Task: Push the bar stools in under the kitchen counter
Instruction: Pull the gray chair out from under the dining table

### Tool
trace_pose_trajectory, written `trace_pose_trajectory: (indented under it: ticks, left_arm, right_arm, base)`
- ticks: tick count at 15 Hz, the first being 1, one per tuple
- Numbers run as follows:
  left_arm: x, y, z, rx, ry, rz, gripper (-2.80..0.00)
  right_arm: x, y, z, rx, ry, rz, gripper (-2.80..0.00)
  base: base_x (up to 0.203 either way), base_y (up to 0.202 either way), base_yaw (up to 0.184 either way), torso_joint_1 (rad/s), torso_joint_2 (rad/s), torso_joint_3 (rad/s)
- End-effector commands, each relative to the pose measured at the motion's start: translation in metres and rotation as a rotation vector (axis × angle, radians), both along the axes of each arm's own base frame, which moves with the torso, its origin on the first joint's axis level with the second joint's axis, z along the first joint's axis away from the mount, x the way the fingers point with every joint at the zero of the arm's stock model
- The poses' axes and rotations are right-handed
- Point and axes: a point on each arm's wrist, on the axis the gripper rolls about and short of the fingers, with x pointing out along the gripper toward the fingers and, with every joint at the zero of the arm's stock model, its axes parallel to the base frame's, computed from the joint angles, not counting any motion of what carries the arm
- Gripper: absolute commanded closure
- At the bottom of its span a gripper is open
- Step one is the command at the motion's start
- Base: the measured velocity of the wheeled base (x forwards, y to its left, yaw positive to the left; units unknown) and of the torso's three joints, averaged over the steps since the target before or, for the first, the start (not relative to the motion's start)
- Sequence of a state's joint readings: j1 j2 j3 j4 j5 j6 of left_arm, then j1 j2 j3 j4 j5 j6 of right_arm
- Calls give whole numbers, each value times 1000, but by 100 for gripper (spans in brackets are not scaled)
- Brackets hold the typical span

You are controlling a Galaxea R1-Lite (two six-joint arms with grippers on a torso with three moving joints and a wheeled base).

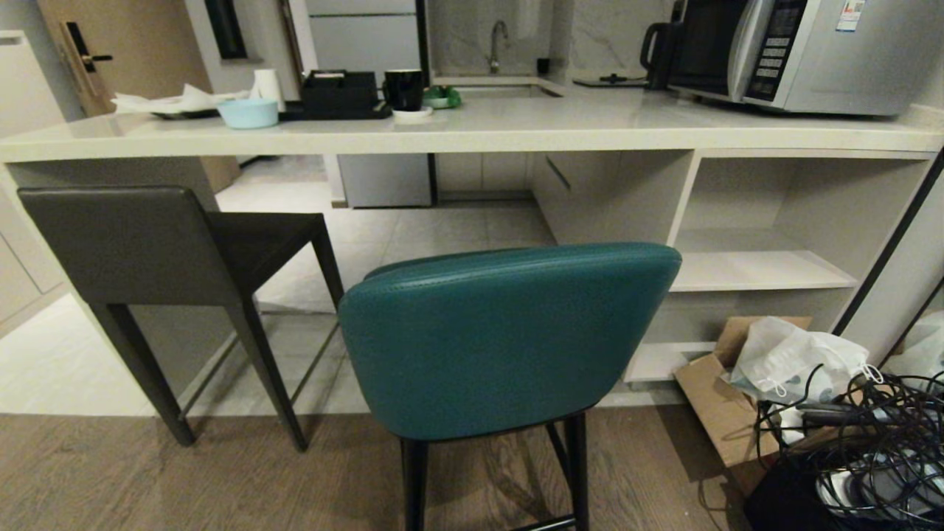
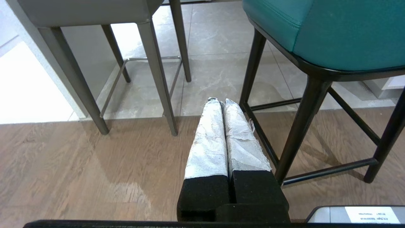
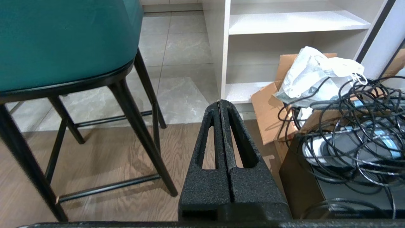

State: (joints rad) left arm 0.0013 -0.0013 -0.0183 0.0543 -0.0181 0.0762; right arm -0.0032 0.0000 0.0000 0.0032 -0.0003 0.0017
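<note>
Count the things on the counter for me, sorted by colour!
Black: 3, the tray box, the mug, the kettle
Light blue: 1, the bowl
Silver: 1, the microwave
White: 3, the paper roll, the crumpled tissue, the saucer
Total: 8

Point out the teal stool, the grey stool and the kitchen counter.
teal stool (image 1: 509,339), head view, padded back.
grey stool (image 1: 118,243), head view, square backrest.
kitchen counter (image 1: 516,122), head view, bare top slab.
</note>
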Motion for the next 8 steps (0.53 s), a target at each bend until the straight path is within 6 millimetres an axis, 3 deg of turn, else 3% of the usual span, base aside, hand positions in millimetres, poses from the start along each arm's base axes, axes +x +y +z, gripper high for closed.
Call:
trace_pose_trajectory:
  ticks: [1, 6, 8]
  left_arm:
    - [0, 0, 0, 1, 1, 0, 0]
    - [0, 0, 0, -1, 1, 0, 0]
    - [0, 0, 0, -2, 2, 0, 0]
  right_arm:
    - [0, 0, 0, 0, -1, 0, 0]
    - [0, 0, 0, -2, -3, 0, 0]
    - [0, 0, 0, -2, -3, 0, 0]
  base:
    - [0, 0, 0, 0, 0, 0]
    - [0, 0, 0, 0, 0, 0]
    - [7, 83, -11, 0, 2, 1]
